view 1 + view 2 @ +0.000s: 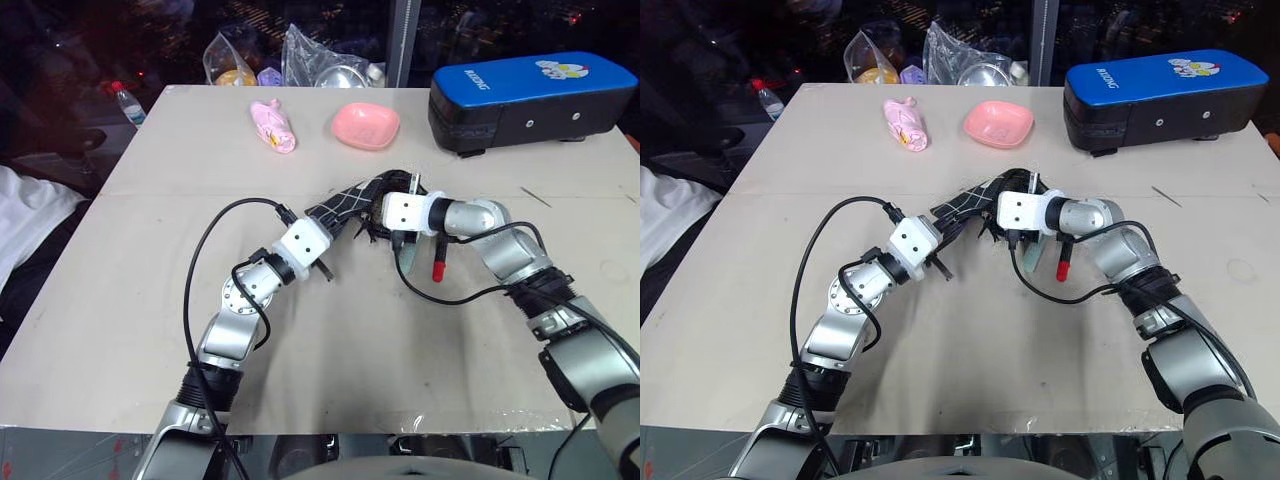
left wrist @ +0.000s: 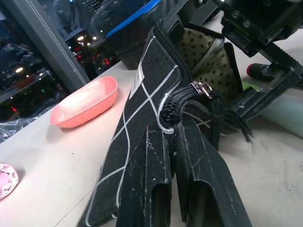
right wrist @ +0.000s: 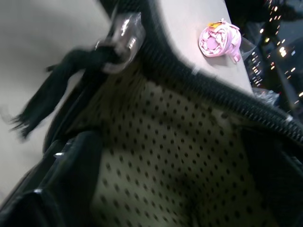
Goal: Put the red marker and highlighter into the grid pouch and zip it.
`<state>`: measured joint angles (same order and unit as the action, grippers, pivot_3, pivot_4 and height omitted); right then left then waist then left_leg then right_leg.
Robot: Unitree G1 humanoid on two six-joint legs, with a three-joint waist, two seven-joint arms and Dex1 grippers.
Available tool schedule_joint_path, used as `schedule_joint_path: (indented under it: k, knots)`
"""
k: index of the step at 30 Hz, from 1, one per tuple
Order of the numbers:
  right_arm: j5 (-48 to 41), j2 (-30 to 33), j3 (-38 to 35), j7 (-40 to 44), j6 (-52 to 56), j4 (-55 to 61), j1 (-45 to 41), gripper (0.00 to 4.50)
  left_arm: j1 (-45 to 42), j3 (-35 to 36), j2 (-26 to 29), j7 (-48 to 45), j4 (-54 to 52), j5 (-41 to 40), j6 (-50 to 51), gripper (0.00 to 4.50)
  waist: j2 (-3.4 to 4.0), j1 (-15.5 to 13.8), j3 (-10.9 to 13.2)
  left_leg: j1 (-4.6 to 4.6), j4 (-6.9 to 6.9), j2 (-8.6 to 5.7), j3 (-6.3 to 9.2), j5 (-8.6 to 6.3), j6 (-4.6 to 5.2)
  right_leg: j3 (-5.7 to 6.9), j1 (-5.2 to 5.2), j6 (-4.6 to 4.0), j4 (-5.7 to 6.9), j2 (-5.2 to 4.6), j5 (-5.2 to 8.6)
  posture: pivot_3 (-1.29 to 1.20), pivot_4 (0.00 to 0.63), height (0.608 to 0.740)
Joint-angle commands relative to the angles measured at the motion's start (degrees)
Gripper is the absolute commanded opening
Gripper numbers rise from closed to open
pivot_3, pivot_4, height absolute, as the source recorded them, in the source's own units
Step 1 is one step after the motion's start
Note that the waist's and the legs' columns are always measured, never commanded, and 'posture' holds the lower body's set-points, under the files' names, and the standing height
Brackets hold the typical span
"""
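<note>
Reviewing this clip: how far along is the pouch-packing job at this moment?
Early stage. Done: the grid pouch is unzipped, tan lining showing. In hand: the left gripper pinches its end, and the right gripper is at its open mouth. Left: the red marker and highlighter lie on the table; then zipping.

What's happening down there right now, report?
Left gripper shut on grid pouch. Right gripper open at its mouth. Red marker, highlighter still on table.

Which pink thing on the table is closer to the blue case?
The pink bowl: it sits right beside the blue case. The other pink thing, a wrapped bundle, lies on the bowl's far side from it.
</note>
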<state>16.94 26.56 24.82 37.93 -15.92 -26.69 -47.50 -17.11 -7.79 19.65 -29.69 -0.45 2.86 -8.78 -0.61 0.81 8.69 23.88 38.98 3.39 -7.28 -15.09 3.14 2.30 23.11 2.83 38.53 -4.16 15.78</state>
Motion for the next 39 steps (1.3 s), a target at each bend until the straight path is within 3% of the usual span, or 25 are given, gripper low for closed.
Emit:
schedule_joint_path:
  k: [1,3,6,10,17,21,29,32,39]
  knots:
    - [-1.66,-0.02,-3.69,-1.43,-2.59,-0.36,-1.36,4.48,-0.72,0.22,-0.27,0.74,-1.13,-0.09,-1.01,0.0,0.0,0.02,0.0,-0.01,0.0,0.02,-0.02,0.0,-0.01,0.0,0.0,0.0,0.0,0.01,0.0,0.0,0.15,0.74]
    - [-5.0,0.42,-6.76,-0.29,-0.87,1.16,-0.57,4.48,-0.78,0.34,-0.27,0.96,-0.94,0.14,-1.04,0.0,0.01,-0.01,0.01,-0.01,0.0,0.04,-0.03,0.01,-0.01,0.0,0.0,0.0,0.01,0.01,0.0,0.0,0.15,0.74]
    - [-11.28,-0.14,-12.23,0.36,9.61,13.39,4.4,4.48,-0.52,0.71,-0.16,1.34,-0.75,0.24,-0.97,0.0,0.0,-0.22,0.01,-0.01,0.0,0.08,-0.03,0.01,-0.02,0.01,0.0,0.0,0.01,0.01,0.0,0.0,0.15,0.74]
    - [-22.28,-3.12,-20.4,-2.59,32.4,33.61,13.84,4.48,-0.37,0.87,-0.11,1.51,-0.54,0.09,-0.99,0.0,0.0,-0.37,0.0,0.02,-0.03,0.11,0.0,0.01,-0.02,0.02,0.0,0.0,0.0,0.0,0.0,0.0,0.15,0.74]
    - [-24.66,-6.76,-26.27,-13.52,53.72,52.68,28.94,4.48,-0.57,0.83,-0.01,1.25,0.0,-0.21,-1.17,0.0,-0.01,-0.36,-0.01,0.0,-0.02,0.11,0.01,0.0,-0.01,0.02,0.0,-0.01,0.07,0.01,0.0,0.0,0.15,0.74]
    - [-22.48,-8.13,-24.25,-18.07,58.07,58.07,36.78,4.48,-0.77,0.87,0.02,1.11,0.51,-0.37,-1.34,0.0,-0.01,-0.28,-0.01,0.0,-0.03,0.07,0.0,0.0,-0.01,-0.01,0.0,-0.01,0.06,0.03,0.0,0.0,0.15,0.74]
    - [-25.45,-19.87,-27.2,-27.19,67.53,58.61,42.08,4.48,-1.3,0.62,-0.46,1.09,1.37,-0.36,-1.57,0.0,-0.02,-0.12,-0.02,-0.02,-0.04,0.07,0.04,0.0,-0.02,-0.05,0.02,0.0,0.1,0.09,0.01,0.0,0.15,0.74]
    - [-24.48,-18.64,-25.21,-26.96,67.47,57.52,43.89,3.74,-1.35,0.53,-0.6,1.1,1.54,-0.28,-1.66,0.0,-0.03,-0.26,-0.02,0.0,-0.05,0.0,0.05,0.0,-0.01,-0.05,0.02,0.0,0.04,0.06,0.0,0.0,0.15,0.74]
    - [-21.95,-15.69,-24.92,-29.29,67.43,57.53,43.11,0.36,-1.32,0.8,-0.42,1.04,1.66,-0.32,-1.74,0.0,-0.08,-0.11,-0.05,-0.01,-0.05,-0.04,0.11,0.0,-0.01,-0.06,0.01,0.0,0.06,0.08,0.01,0.0,0.15,0.74]
